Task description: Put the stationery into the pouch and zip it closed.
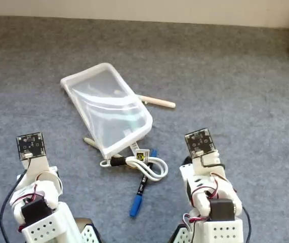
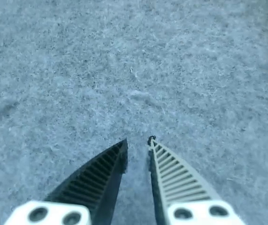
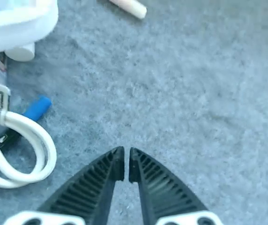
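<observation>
The pouch (image 1: 106, 109) is looking see-through with a milky white rim. The pen (image 1: 142, 185) is showing black in the middle and blue at both ends. The cord (image 3: 46, 144) is looking white and the stick (image 1: 157, 102) pale tan. Speckled grey carpet (image 1: 235, 76) is lying under everything. The right gripper (image 3: 126, 161) is sporting ribbed black fingers, while the left gripper (image 2: 137, 143) is mixing one black and one beige.
</observation>
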Motion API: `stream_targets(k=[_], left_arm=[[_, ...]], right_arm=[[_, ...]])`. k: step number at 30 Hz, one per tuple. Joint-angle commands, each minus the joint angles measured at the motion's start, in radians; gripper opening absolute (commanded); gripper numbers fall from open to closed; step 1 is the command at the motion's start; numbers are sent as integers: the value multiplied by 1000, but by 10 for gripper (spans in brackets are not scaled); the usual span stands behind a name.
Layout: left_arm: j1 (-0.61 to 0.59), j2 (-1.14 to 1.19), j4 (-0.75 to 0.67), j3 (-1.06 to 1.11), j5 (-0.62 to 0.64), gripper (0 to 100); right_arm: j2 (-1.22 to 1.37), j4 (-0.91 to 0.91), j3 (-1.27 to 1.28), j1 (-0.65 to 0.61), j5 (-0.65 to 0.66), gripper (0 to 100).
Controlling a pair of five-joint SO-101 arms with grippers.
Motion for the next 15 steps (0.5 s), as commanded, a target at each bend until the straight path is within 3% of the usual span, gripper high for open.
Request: stream_targets(k=[1,8,15], left_arm=[[-16,-12,-17,-16,-83,88],[-18,-12,-23,-8,-83,88],[-15,-12,-26,12,-86,88]], right_arm=[[-1,-27,-160,4,18,32],[237,62,-407,-39,23,32],[526,171,-615,-275,18,32]])
